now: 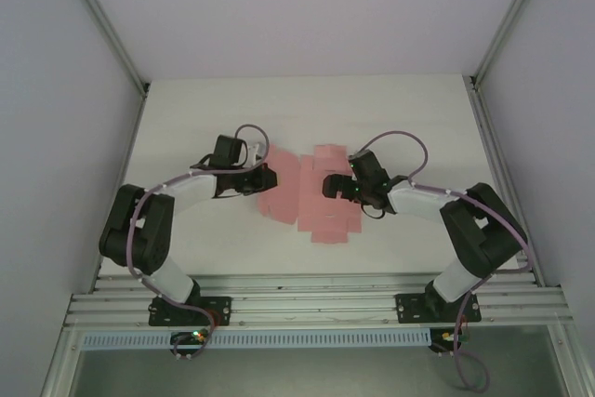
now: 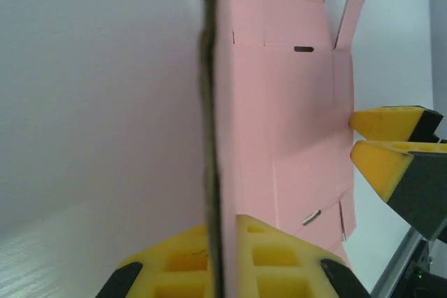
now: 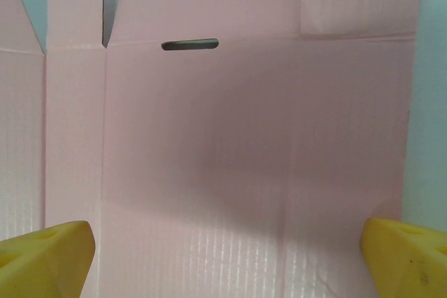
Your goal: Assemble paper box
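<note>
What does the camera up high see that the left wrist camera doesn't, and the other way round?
The top camera takes in the table, the left arm and right arm bending in, and the full outline of the paper box, a mostly flat pink sheet. The left wrist camera gets close enough for the sheet's small slots and creases, with an edge pinched in the left hand. Both catch the pink sheet, the left hand, and the right hand near it.
</note>
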